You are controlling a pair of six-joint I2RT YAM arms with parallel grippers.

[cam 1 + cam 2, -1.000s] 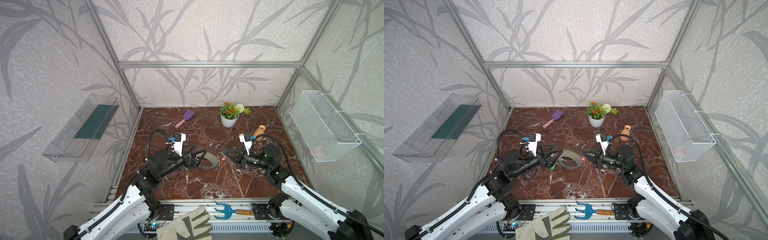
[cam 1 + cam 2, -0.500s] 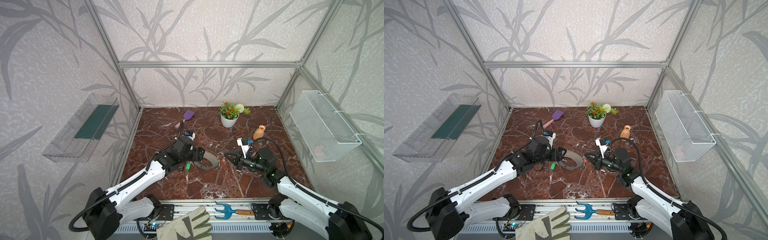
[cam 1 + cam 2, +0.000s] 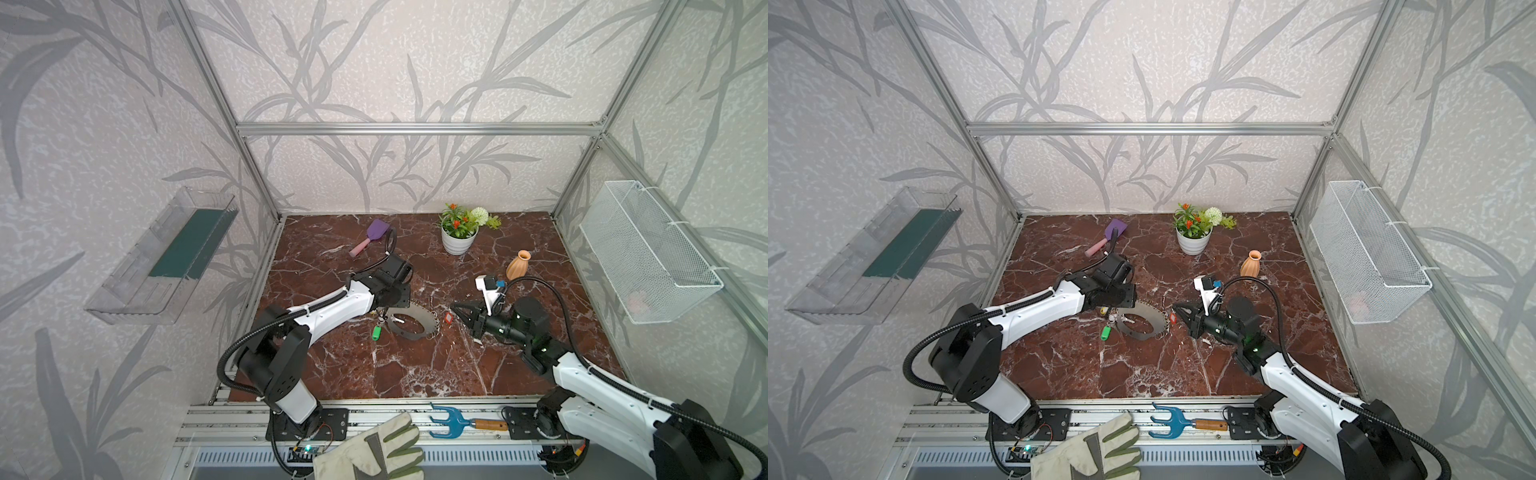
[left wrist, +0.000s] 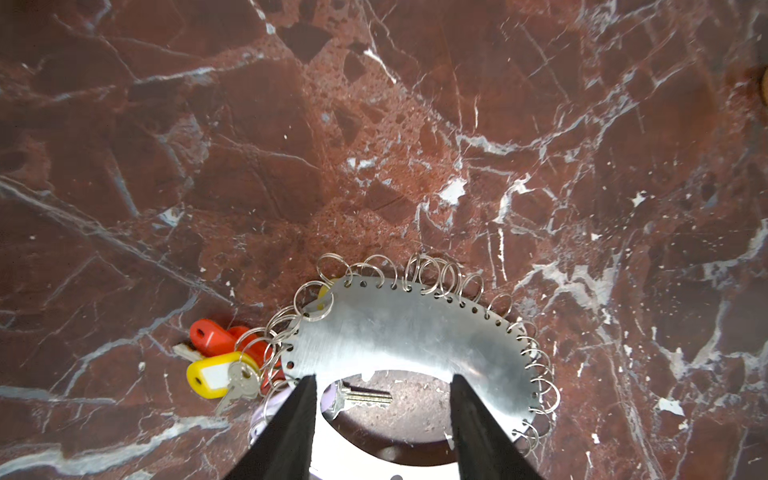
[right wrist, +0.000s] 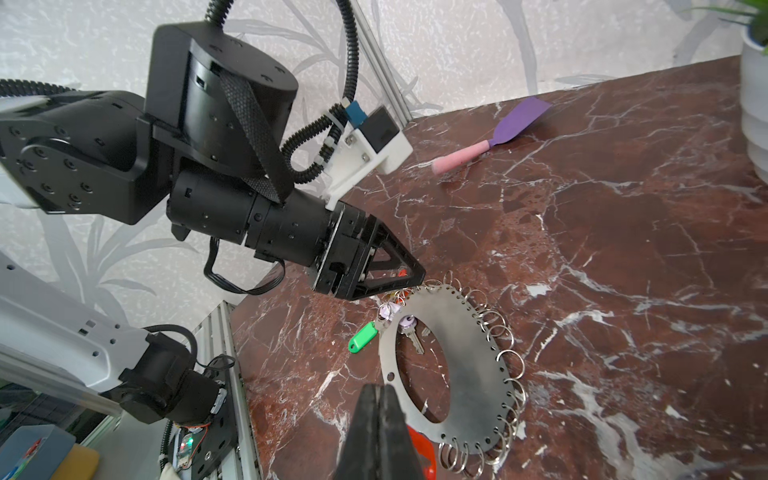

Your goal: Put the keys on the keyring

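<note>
Two robot arms meet over a keyring (image 5: 465,365) lying flat near the middle of a red marble table (image 3: 415,374). It is a grey ring-shaped plate, its outer edge fringed with small silver rings.

The left gripper (image 4: 382,378) points down at the end of the plate nearer its own arm. Its fingers stand apart with a clear gap between them, their tips over the plate's inner edge on either side of the central opening. They do not touch the metal.

A bare silver key (image 4: 361,399) with a lilac head lies inside that opening. Bunched against the rings at the same end are two red tags (image 4: 210,334) and a yellow tag (image 4: 212,374) with a silver key beside it. A green tag (image 3: 376,332) rests on the table just off that end, and a pale lilac tag (image 5: 388,311) sits close to the left fingertips.

On the opposite side the right gripper (image 3: 457,309) reaches in low and nearly level, its fingers pressed tight together on a red key tag (image 3: 449,318). The tag hangs at their tips, just beside the ringed rim and apart from it.

Behind the arms stand a potted plant (image 3: 457,237) and a small orange vase (image 3: 518,266), and a purple scoop (image 3: 370,239) lies nearby. A work glove (image 3: 374,453) and a blue hand rake (image 3: 453,422) lie on the front rail.
</note>
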